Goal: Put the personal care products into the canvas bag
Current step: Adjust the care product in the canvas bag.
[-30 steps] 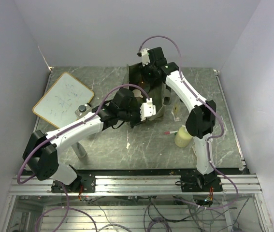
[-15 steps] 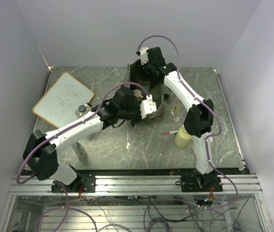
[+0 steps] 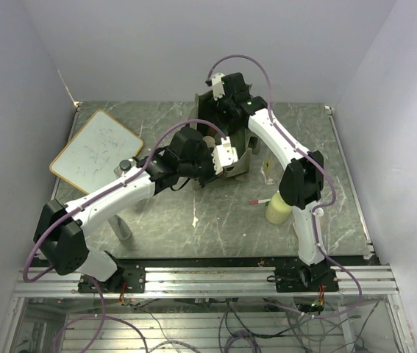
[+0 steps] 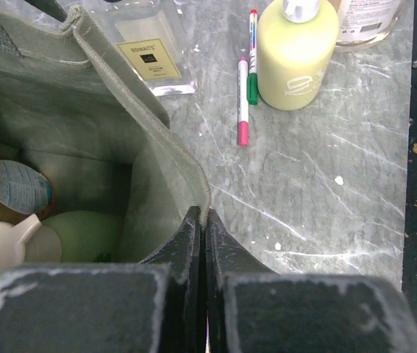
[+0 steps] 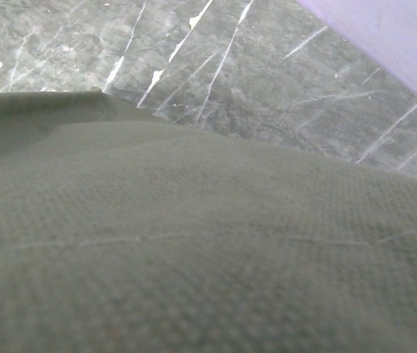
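Observation:
The olive canvas bag [image 3: 239,156] stands at the far middle of the table. My left gripper [image 3: 221,157] is shut on its near rim [image 4: 203,209]. Inside the bag lie a yellow-green bottle [image 4: 83,234] with a white cap and a bottle with a blue-white label [image 4: 9,187]. My right gripper [image 3: 226,104] is at the bag's far edge. Bag fabric [image 5: 193,257] fills its wrist view and hides the fingers. Outside the bag are a square bottle [image 4: 149,51] [image 3: 267,170], a yellow-green bottle [image 4: 296,51] [image 3: 278,209], a black-lidded jar [image 3: 125,166] and a grey tube [image 3: 122,229].
A red-green-white pen [image 4: 243,88] [image 3: 259,201] lies beside the yellow-green bottle. A wood-framed whiteboard [image 3: 94,151] lies at the far left. Another clear container [image 4: 366,22] stands right of the yellow-green bottle. White walls close in the table at the back and sides.
My left gripper has moved away from the bases toward the back with the bag rim in it. My right gripper has shifted a little toward the back left.

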